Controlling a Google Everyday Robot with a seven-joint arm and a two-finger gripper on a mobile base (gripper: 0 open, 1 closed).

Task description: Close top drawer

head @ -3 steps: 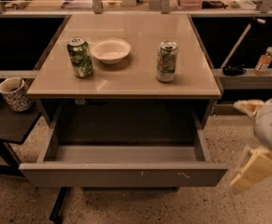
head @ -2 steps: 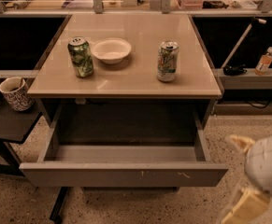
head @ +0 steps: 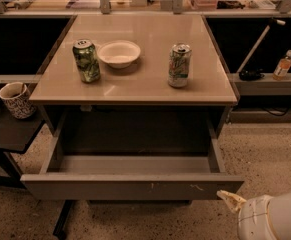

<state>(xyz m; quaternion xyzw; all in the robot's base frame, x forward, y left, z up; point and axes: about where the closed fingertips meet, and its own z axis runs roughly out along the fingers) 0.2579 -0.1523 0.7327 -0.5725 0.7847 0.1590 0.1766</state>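
Note:
The top drawer [head: 132,185] is a wide, shallow grey drawer as broad as the table. It stands pulled far out, and its inside looks empty. Its plain front panel bears small pale scratches right of centre [head: 197,187]. My gripper [head: 231,200] shows only as a pale tip at the lower right, just below and in front of the drawer's right front corner. The white rounded arm [head: 272,219] fills the bottom right corner behind it. Most of the gripper is out of view.
On the tabletop [head: 135,84] stand a green can [head: 86,60], a white bowl [head: 119,53] and a pale can [head: 179,65]. A patterned mug [head: 16,100] sits on a low dark stand at the left. A bottle [head: 283,65] stands on a shelf at the right.
My arm has dropped lower and now sits in the bottom right corner, with its pale tip near the drawer's right front corner. The drawer has not moved.

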